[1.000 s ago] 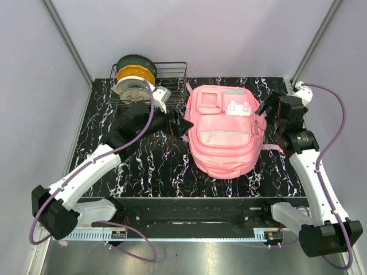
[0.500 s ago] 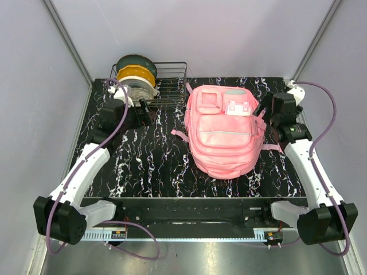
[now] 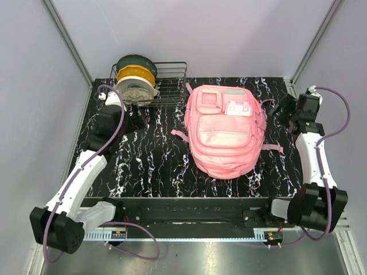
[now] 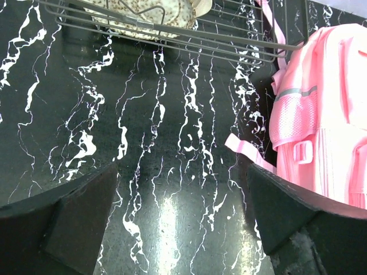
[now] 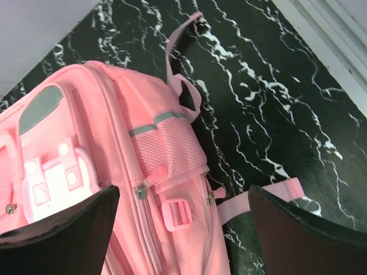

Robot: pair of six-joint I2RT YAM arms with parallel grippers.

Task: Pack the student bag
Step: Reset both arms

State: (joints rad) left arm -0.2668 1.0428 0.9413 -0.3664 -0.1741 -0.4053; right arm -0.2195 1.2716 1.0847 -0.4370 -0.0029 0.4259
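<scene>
The table (image 3: 143, 166) is a flat black slab with white marble veining and a glossy finish.

The student bag (image 3: 225, 134) lies flat on the table, front face up, right of centre, with its top toward the far edge. It is soft pink fabric, rounded at the bottom, with stitched front pockets, a white-and-grey patch (image 5: 49, 180) and a grey panel near the top. The right side carries a pink mesh pocket (image 5: 169, 152) with a grey band, and a pink plastic buckle (image 5: 179, 213) sits below it. Flat pink strap ends rest on the table on both sides of the bag.

A wire basket (image 3: 172, 86) of thin metal rods stands at the far left. It holds round plates and bowls set side by side: dark green, orange, white and speckled beige.

My left gripper (image 4: 180, 217) hovers over bare table between basket and bag. Its jaws are spread wide and hold nothing.

My right gripper (image 5: 183, 229) hovers above the bag's right side, near the mesh pocket. Its jaws are spread wide and hold nothing.
</scene>
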